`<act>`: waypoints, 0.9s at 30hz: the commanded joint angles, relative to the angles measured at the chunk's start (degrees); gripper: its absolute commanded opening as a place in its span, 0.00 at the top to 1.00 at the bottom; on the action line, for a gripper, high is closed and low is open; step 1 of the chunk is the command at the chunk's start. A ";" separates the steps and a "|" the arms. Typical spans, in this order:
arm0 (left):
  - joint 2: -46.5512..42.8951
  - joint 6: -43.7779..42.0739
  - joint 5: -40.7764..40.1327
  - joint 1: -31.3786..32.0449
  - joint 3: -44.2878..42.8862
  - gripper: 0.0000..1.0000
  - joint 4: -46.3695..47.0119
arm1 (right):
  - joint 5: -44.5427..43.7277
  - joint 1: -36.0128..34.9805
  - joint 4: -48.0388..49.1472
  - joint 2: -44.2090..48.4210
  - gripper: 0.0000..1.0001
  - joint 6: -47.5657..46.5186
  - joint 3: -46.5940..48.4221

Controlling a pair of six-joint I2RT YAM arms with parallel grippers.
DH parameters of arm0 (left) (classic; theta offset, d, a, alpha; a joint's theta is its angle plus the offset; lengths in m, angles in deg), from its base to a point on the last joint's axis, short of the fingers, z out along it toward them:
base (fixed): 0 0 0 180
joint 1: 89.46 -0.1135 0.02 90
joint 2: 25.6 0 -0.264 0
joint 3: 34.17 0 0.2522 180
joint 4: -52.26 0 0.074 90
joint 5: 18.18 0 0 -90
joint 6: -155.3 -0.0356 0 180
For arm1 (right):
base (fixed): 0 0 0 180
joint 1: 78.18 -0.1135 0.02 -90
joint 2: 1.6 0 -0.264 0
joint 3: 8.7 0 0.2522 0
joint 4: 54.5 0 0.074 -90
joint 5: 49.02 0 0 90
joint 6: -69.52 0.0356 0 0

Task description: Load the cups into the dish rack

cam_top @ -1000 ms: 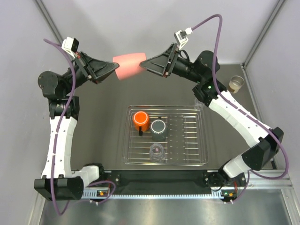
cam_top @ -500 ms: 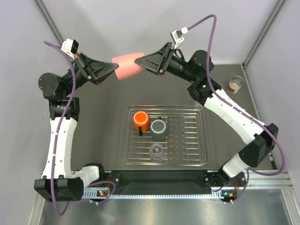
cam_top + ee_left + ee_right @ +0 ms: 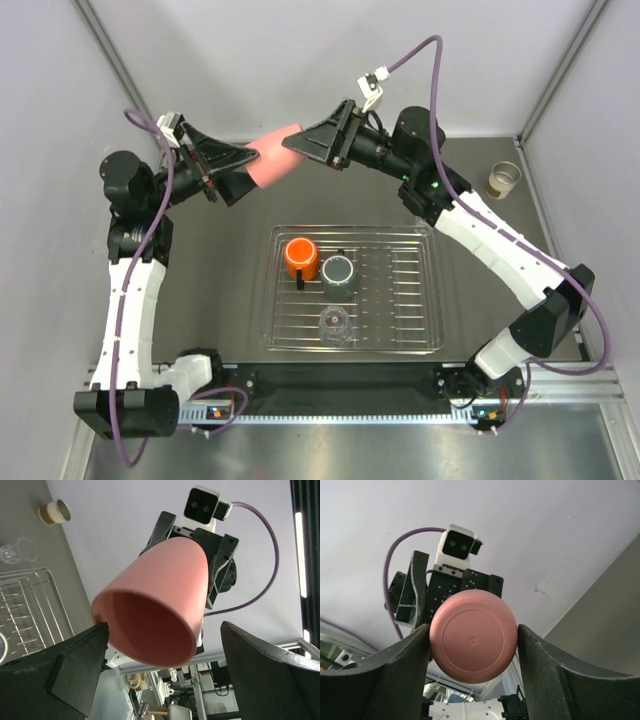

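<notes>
So the surface was a dark grey matte tabletop [image 3: 220,260] boxed in by pale lilac walls with aluminium posts in the far corners. The flat silver wire dish rack [image 3: 437,300] sat mid-tabletop toward the near edge. An orange tumbler [image 3: 299,256] and a dark grey tumbler [image 3: 338,272] stood side by side at its far left corner, with a clear plastic tumbler [image 3: 334,322] by its near rim. A cream cup [image 3: 504,178] stood in the far right corner of the tabletop.

The pink tapered cup [image 3: 272,165] was up in the air over the far edge, on its side. The right claw [image 3: 472,628] had it pinched at the base, while the left claw [image 3: 162,626] gaped wide around the mouth.

One left finger [image 3: 75,665] sat right at the rim, and I couldn't tell if it touched. From overhead, another clear tumbler [image 3: 17,550] by the rack's far right corner was mostly hidden behind the right arm.
</notes>
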 commanded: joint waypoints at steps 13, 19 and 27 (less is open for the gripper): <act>0.53 -13.81 2.46 -4.46 -6.73 0.01 -23.15 | -10.32 5.09 -17.74 9.27 1.00 -10.92 0.29; 5.19 -27.44 -2.37 -5.78 -17.18 0.01 -45.64 | -13.49 3.69 -28.89 11.74 1.00 -19.62 -0.33; 10.11 -41.68 -25.45 -6.05 -31.95 0.01 -68.61 | -25.95 -9.66 -39.11 9.72 1.00 -32.97 0.73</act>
